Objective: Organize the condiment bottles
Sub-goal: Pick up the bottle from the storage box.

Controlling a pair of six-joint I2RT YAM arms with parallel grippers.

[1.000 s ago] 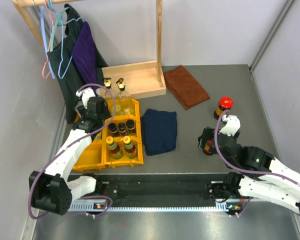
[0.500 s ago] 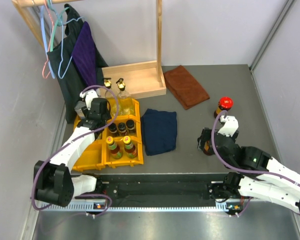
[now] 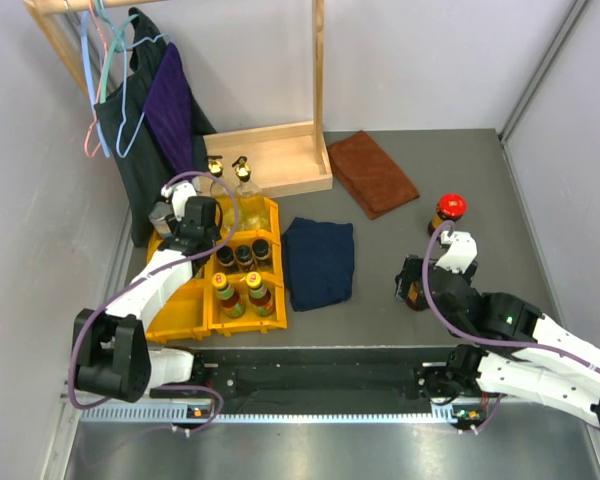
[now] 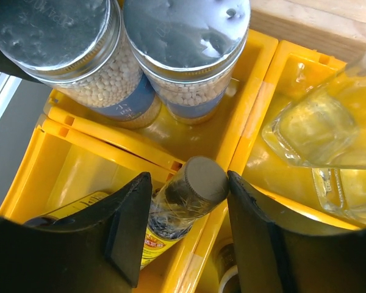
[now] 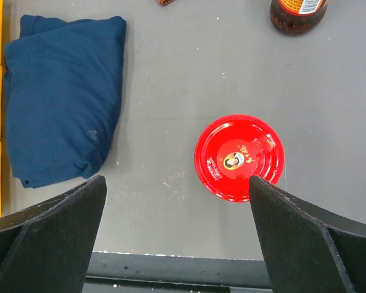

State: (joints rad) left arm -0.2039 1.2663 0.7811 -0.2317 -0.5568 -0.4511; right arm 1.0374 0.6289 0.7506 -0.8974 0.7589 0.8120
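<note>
My left gripper [image 4: 189, 229] is over the yellow bins [image 3: 272, 212]. It is closing on a tilted dark bottle [image 4: 183, 201] with a grey-black cap and yellow label, beside a bin divider. Two pale-lidded jars of white beads [image 4: 97, 79] stand in the bin just beyond. Two clear gold-topped bottles [image 3: 242, 172], three dark bottles [image 3: 245, 253] and two yellow-capped sauce bottles [image 3: 255, 284] stand in the bins. My right gripper [image 5: 177, 213] is open, hovering above a red-lidded jar [image 5: 239, 157] on the table. A red-capped dark bottle [image 3: 448, 212] stands behind it.
A folded blue cloth [image 3: 318, 262] lies between the bins and the right arm. A brown cloth [image 3: 372, 172] and a wooden tray base [image 3: 280, 160] of a clothes rack are at the back. Hanging clothes [image 3: 155, 110] are at the back left.
My left gripper has moved down over the bins to the bottle. My right gripper has barely moved.
</note>
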